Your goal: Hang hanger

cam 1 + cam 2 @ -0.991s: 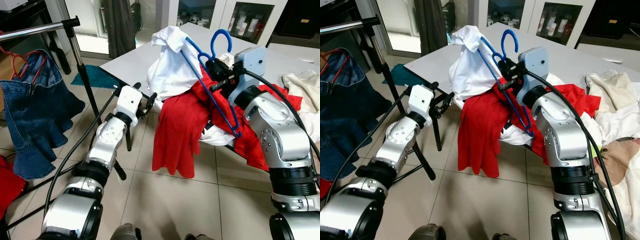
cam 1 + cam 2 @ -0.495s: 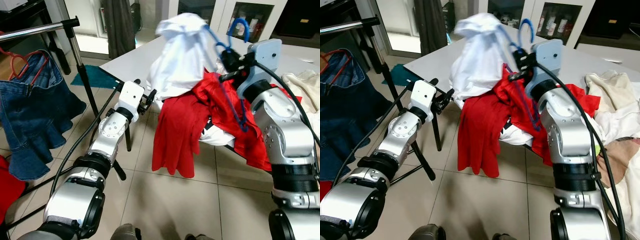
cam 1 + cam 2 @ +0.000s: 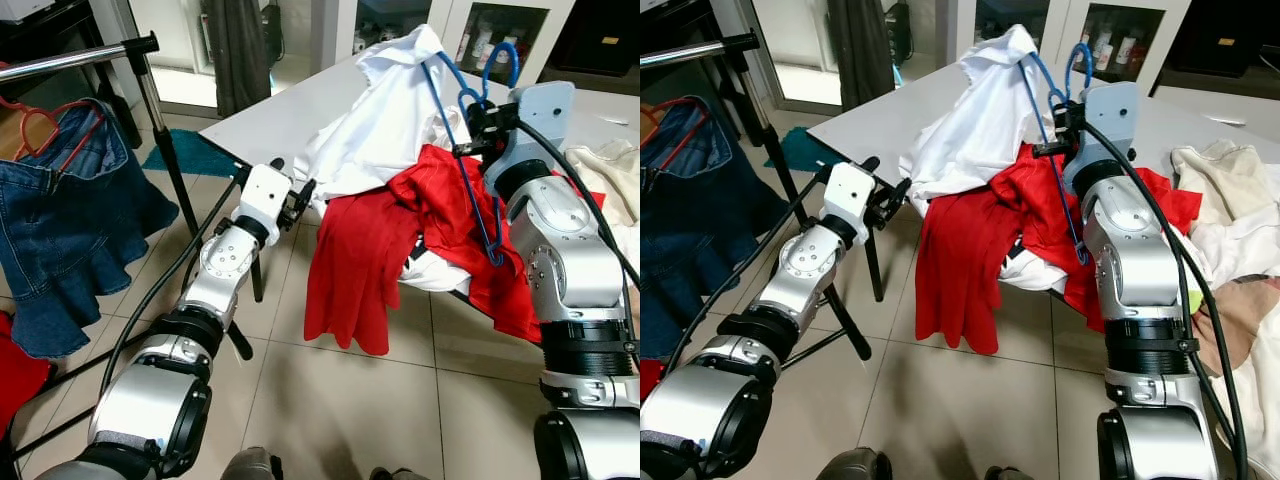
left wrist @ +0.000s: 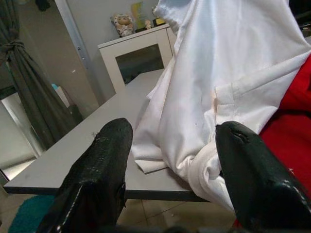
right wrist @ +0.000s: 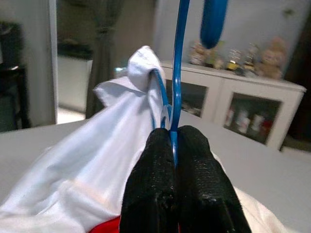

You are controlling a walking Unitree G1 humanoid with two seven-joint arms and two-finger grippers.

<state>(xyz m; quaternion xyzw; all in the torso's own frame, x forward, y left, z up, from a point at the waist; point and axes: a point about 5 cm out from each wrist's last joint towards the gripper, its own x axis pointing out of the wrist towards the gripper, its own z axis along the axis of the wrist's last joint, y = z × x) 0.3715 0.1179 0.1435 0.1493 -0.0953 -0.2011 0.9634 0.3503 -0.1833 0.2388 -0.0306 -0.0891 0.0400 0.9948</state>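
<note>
My right gripper (image 3: 474, 125) is raised over the table and shut on the neck of a blue hanger (image 3: 466, 172); in the right wrist view the fingertips (image 5: 165, 145) pinch the blue wire below its hook. A white shirt (image 3: 385, 120) hangs from the hanger's far shoulder and drapes down to the table edge. Under it a red garment (image 3: 360, 260) spills off the table. My left gripper (image 3: 292, 185) stands open just left of the white shirt (image 4: 218, 73), holding nothing. The clothes rail (image 3: 80, 58) runs across the upper left.
A denim garment (image 3: 70, 200) on a red hanger hangs from the rail, whose upright pole (image 3: 170, 150) stands between the rail and the grey table (image 3: 270, 115). Beige and white clothes (image 3: 610, 170) lie at the right. Tiled floor (image 3: 330, 400) spreads below.
My right gripper has carried the hanger to the right, away from the rail. The white shirt moved with it and now stretches out. The left gripper has barely moved.
</note>
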